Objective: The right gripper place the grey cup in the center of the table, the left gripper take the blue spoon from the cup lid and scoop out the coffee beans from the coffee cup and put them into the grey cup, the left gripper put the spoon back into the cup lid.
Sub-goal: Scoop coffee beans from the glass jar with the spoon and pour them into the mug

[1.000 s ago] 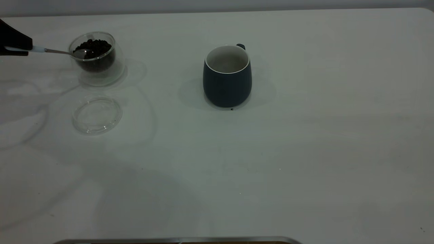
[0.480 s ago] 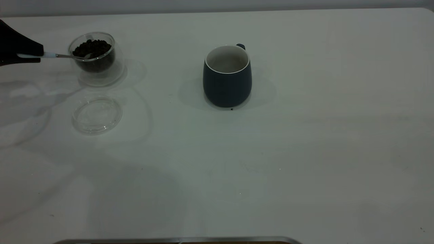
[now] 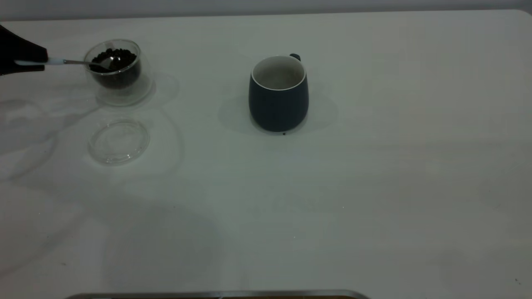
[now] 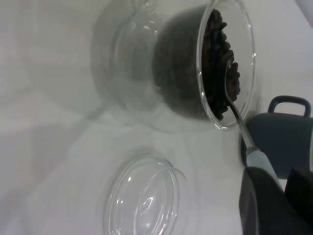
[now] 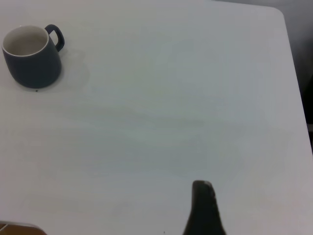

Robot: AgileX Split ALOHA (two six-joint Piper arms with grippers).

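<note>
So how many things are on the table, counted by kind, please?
Cups: 2 — grey cup, coffee cup holding coffee beans
Cup lids: 1 — cup lid
Spoons: 1 — blue spoon, held by left gripper
Total: 4

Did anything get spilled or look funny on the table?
One tiny dark speck, maybe a coffee bean, lies on the table touching the front base of the grey cup. Nothing else looks odd.

On the bench (image 3: 374,187), the coffee cup (image 3: 118,70) stands far left with the coffee beans (image 3: 114,58) in it. The cup lid (image 3: 119,141) lies just nearer. The grey cup (image 3: 278,93) sits well right, near the centre.
</note>
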